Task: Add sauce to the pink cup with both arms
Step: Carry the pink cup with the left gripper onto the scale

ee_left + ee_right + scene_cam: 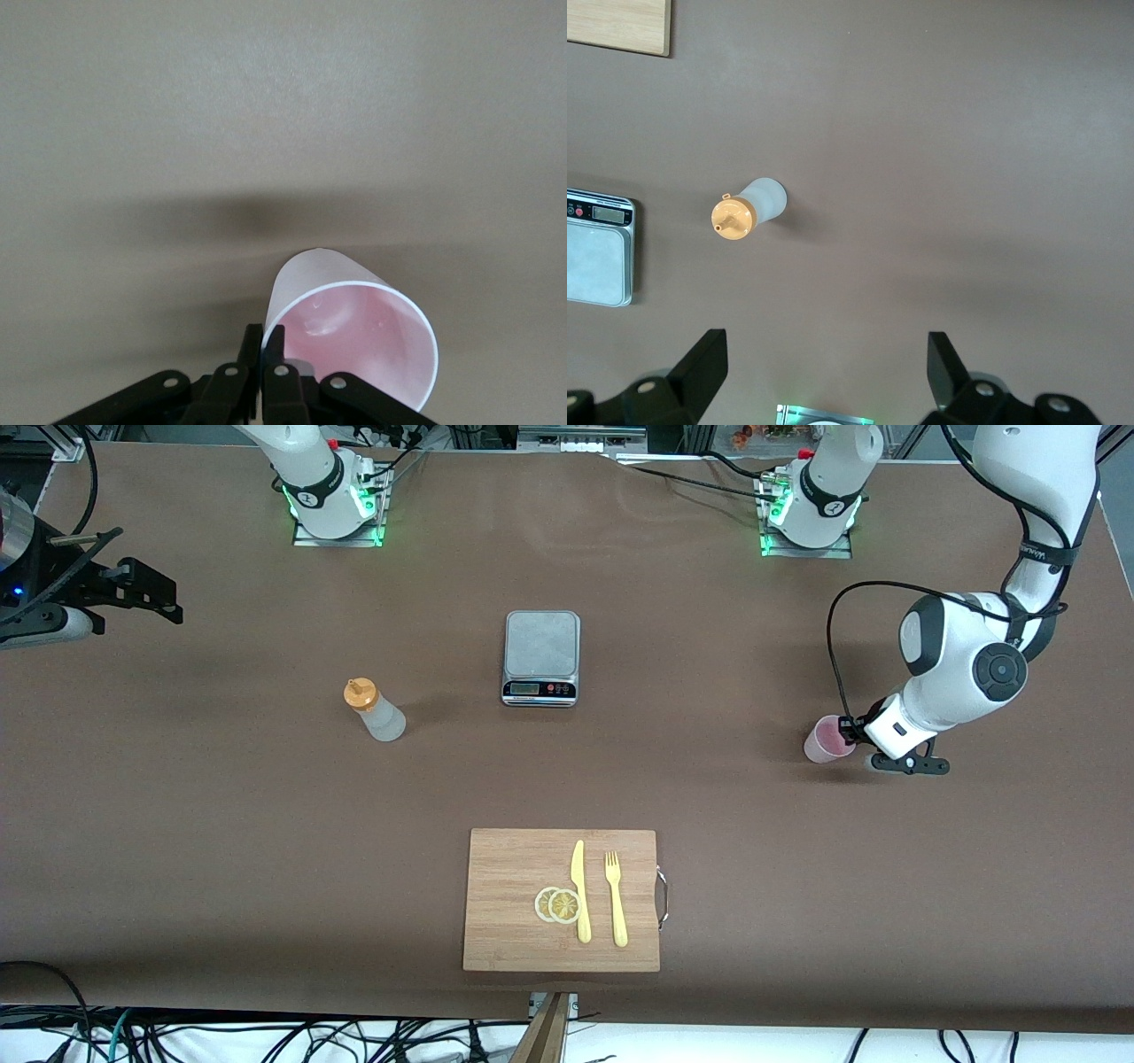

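Now the left claw pinches only the cup rim (thin hold), so lifting may tip it; the right claw waits open above the sauce.

Left gripper low at table, fingers pinched shut on pink cup rim. Right gripper waits high, fingers spread.
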You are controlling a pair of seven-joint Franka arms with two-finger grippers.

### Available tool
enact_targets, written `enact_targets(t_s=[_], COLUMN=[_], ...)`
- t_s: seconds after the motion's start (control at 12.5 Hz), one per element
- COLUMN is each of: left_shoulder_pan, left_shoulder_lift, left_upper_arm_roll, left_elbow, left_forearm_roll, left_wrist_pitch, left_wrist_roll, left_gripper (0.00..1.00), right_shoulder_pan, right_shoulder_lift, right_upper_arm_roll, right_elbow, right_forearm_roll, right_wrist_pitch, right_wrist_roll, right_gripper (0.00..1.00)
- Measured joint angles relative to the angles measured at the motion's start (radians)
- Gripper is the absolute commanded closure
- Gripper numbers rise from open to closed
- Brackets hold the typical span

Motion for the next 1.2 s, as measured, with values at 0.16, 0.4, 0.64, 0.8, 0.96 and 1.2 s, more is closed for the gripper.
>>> enact_targets(t_s=[0.16,0.4,0.64,0.8,0.96,1.2], left_shoulder_pan=[-0.009,-0.071,-0.204,-0.318,-0.444,-0.606], left_shoulder_lift=[-0.001,-0.005,-0.007,-0.007,-0.008,-0.007], left_upper_arm_roll=[-0.001,-0.003,-0.009,-0.013,-0.015,-0.016], left_elbow=[0.026,0.116,0.201,0.228,0.253,0.266], left_forearm_roll=[0.000,-0.006,-0.039,-0.042,-0.071,-0.134], left_wrist_pitch=[-0.003,-0.094,-0.161,-0.187,-0.219,-0.222], left_wrist_roll=[0.000,-0.014,-0.117,-0.228,-0.328,-0.465], left_gripper=[1.00,1.00,1.00,1.00,1.00,1.00], right_shoulder_pan=[0.000,-0.001,-0.001,-0.002,-0.002,-0.002], right_shoulder_lift=[0.000,0.000,0.000,0.000,0.000,0.000], right_upper_arm_roll=[0.000,-0.001,-0.002,-0.003,-0.003,-0.003], right_elbow=[0.000,0.000,0.000,0.000,0.000,0.000], right_forearm_roll=[0.000,0.000,0.000,-0.001,-0.001,-0.001], right_wrist_pitch=[0.000,0.000,-0.001,-0.001,-0.001,-0.001], right_wrist_roll=[0.000,0.000,0.000,0.000,0.000,0.000], right_gripper=[0.00,0.00,0.00,0.00,0.00,0.00])
